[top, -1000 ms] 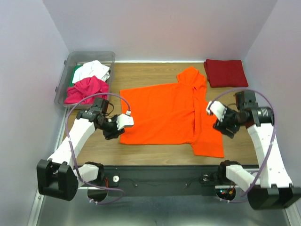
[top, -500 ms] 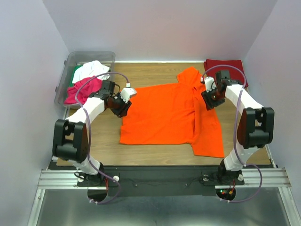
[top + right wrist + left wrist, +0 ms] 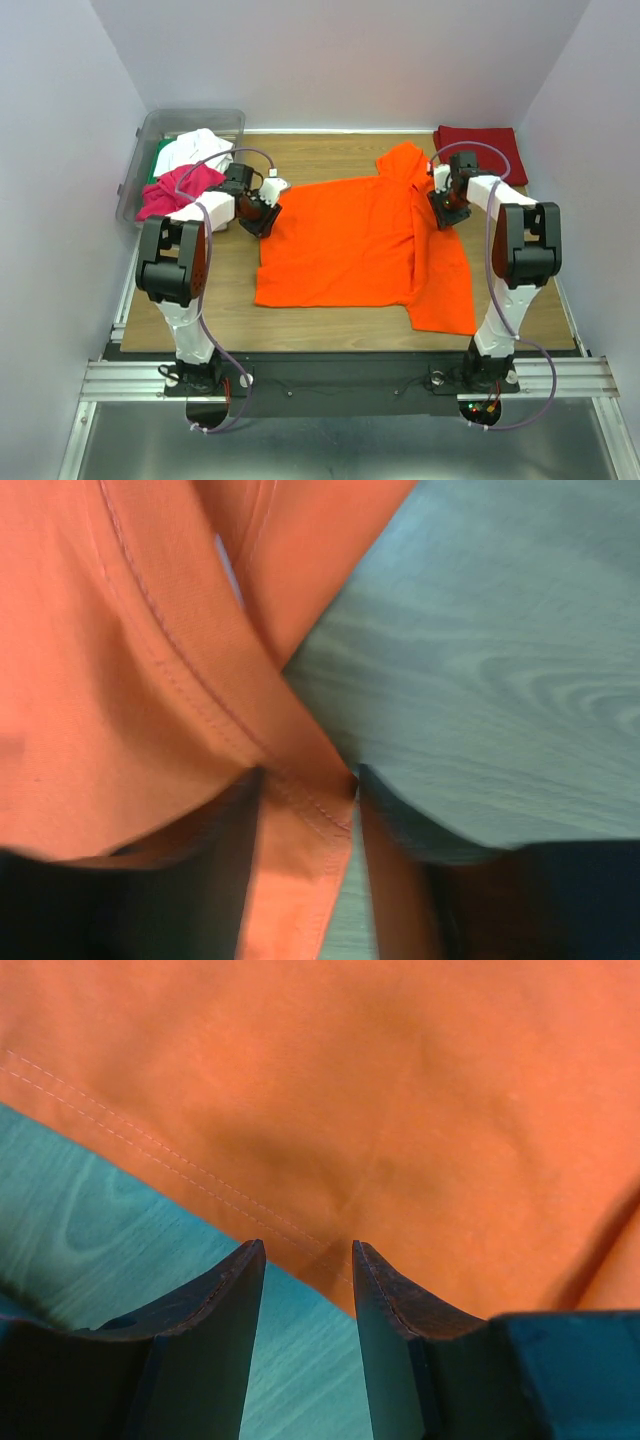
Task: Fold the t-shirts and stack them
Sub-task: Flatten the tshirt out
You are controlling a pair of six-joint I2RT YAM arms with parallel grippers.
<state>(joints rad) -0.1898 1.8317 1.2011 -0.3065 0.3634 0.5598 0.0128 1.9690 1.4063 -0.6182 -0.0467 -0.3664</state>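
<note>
Your arms have just reached the left and right edges of the bright orange cloth t-shirt [image 3: 340,245] on the table [image 3: 320,152] — left end effector [image 3: 259,214] parted at the hem, right end effector [image 3: 441,207] parted astride a seam; you're set to pinch.

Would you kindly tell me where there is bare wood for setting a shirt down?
The far strip between the clear bin and the dark red shirt, behind the orange shirt. The left arm and right arm crowd both sides.

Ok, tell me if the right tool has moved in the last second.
Yes. The right tool went toward the far edge, nearer the folded dark red shirt.
</note>
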